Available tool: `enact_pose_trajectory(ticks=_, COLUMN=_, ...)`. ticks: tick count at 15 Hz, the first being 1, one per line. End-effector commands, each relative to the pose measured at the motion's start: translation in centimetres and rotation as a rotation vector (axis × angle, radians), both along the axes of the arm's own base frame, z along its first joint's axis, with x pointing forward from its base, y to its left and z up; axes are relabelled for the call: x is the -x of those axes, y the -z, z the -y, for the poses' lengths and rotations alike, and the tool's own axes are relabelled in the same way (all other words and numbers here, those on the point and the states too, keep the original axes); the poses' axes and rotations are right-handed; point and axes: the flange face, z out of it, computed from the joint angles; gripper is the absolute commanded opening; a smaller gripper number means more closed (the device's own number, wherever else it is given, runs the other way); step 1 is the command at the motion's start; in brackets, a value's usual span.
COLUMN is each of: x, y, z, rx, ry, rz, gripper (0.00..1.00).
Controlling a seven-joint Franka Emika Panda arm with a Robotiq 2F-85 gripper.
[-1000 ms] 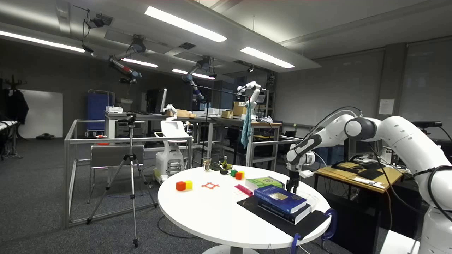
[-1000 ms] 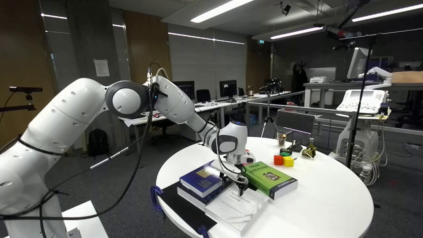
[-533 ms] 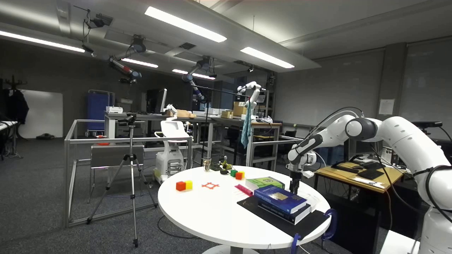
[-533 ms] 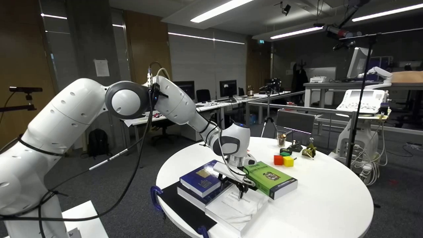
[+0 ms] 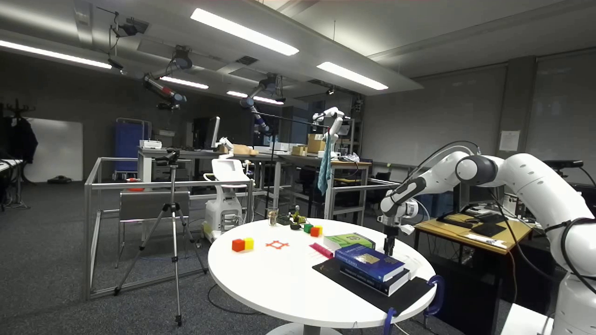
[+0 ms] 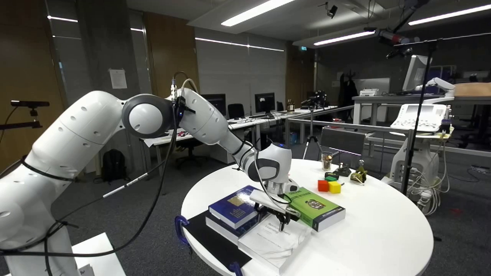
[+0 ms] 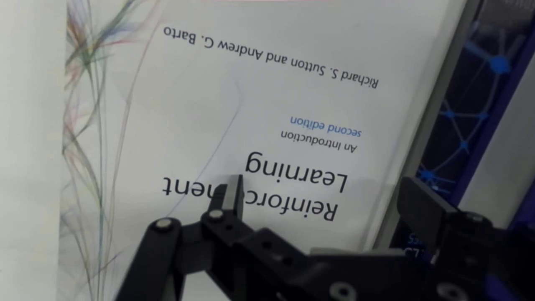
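The fingers [image 7: 229, 200] stood wide apart with nothing gripped, low over the white book [image 7: 200, 108], which lay directly beneath them; whether a tip touched its cover could not be told. The relation that counted, to judge by the wrist view, was to the book's long edge: it ran between the two fingertips, so that one hung over the printed title, hiding part of a word, while the other stood past the edge, above the dark book [image 7: 455, 117]. The white book's long axis ran roughly crosswise to the span between the fingertips, slightly askew, with most of the cover on the first fingertip's side. Books numbered four: the white one below the fingers, the dark one just beside them, a blue book [image 6: 234, 210] stacked on the dark one, and a green book [image 6: 314, 207] near the fingers on another side. Past the stack lay one black mat [image 6: 215, 242], with two blue clamps [image 5: 389, 320] at the rim of the single round worktop [image 5: 288, 284]. Five cubes showed in an exterior view: beyond the green book from the fingers, a red cube [image 5: 316, 231], a yellow cube [image 5: 320, 228] and a green cube [image 5: 308, 228]; well apart, farther from the fingers, another red cube [image 5: 238, 245] and another yellow cube [image 5: 249, 243]. One orange-red frame [image 5: 271, 244] lay between those groups.
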Motion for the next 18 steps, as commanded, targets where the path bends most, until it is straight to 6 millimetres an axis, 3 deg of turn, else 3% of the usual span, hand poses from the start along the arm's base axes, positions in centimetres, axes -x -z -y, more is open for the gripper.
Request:
enact_pose_trajectory(ticks=1, x=0.0, y=-1.0, z=-0.7, rx=0.021, ry=0.032, rz=0.038, gripper=1.0)
enact_pose_trajectory(ticks=8, x=-0.2, y=-0.9, z=-1.8, rx=0.041, ry=0.039, rz=0.067, gripper=1.0)
enact_pose_trajectory(ticks=18, x=1.6, y=-0.1, z=3.6, rx=-0.061, ry=0.065, rz=-0.018, gripper=1.0)
